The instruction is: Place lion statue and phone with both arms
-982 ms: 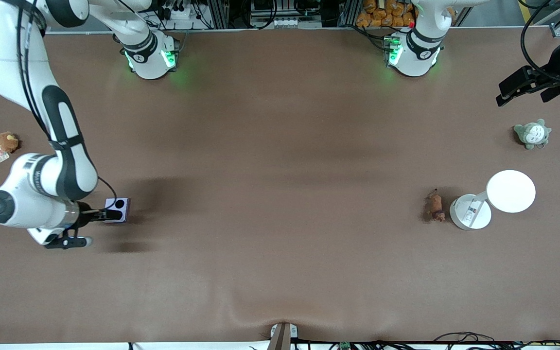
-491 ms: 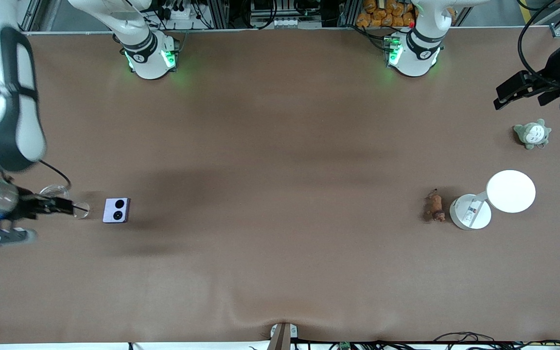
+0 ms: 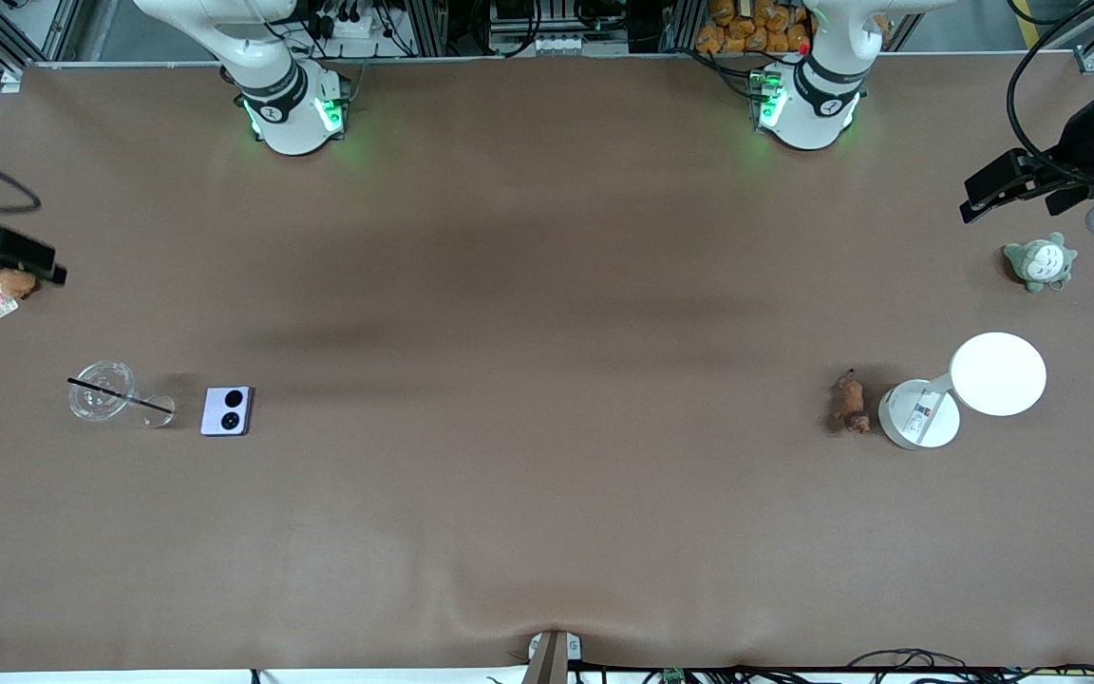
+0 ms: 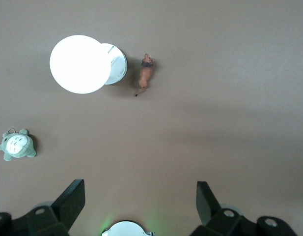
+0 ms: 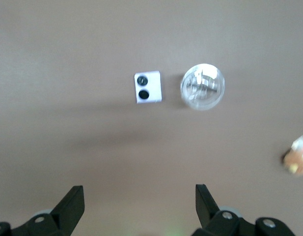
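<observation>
Right gripper (image 3: 29, 261): raised at the right arm's end of the table, over the round brown plush with a tag (image 3: 13, 282). The right wrist view shows its 2 fingers (image 5: 72, 204) spread wide apart with nothing between them.

Left gripper (image 3: 989, 190): raised at the left arm's end of the table, over bare surface near the grey-green plush toy (image 3: 1039, 261). The left wrist view shows its 2 fingers (image 4: 72, 201) likewise parted and empty.

Small square pale lavender folded phone (image 3: 227, 410): lies flat on the brown table cover (image 3: 547, 494), toward the right arm's end, face up with 2 black camera circles showing. It is free of both grippers. Just beside it, toward the right arm's end, stands a clear plastic cup (image 3: 103, 391) upright with a thin black straw (image 3: 120, 396) in it; cup and phone are close but apart.

Tiny reddish-brown lion statue (image 3: 852, 404): rests on the table toward the left arm's end, just beside the round base of a white disc lamp (image 3: 998, 373). Statue and lamp base do not touch. In the left wrist view the statue (image 4: 145, 74) shows a thin tail and sits clear of the gripper.

The grey-green plush stands farther from the front camera than the lamp, well apart from the statue.
</observation>
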`<state>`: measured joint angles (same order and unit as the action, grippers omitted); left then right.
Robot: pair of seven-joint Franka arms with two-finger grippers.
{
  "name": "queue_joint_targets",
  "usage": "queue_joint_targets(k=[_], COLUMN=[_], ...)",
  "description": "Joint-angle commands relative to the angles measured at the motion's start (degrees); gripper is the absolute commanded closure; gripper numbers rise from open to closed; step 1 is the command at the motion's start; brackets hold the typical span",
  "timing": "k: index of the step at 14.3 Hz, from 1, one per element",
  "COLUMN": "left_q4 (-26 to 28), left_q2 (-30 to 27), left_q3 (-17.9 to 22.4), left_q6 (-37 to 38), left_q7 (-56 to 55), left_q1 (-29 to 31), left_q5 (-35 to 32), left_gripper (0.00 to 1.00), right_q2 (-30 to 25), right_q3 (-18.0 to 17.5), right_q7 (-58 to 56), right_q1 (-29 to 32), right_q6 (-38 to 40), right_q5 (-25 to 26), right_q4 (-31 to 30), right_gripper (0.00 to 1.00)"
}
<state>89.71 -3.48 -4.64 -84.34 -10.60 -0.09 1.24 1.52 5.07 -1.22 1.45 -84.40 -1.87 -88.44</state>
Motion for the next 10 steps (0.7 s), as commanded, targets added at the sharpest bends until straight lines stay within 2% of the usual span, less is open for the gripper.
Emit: queue_joint_targets(k=[1,10], left_q4=[0.82,0.73], left_q2=[-1.18,-2.94], left_q3=[-0.28,-0.19], left_q6=[0.40,1.11], left_q7=[-0.30,-0.82], left_q1=[0.08,1.84], left_q5=[-0.71,-1.68], left_gripper=[0.00,0.00], right_q2=[-5.03,-6.79], right_q3=[-0.93,-1.11], right_q7=[4.29,3.59], right_q1=[0.05,-0.84], right_q6=[-0.42,-0.59], right_q5=[-1.21,0.20], right_q4=[-4.98,-5.87], right_gripper=[0.00,0.00])
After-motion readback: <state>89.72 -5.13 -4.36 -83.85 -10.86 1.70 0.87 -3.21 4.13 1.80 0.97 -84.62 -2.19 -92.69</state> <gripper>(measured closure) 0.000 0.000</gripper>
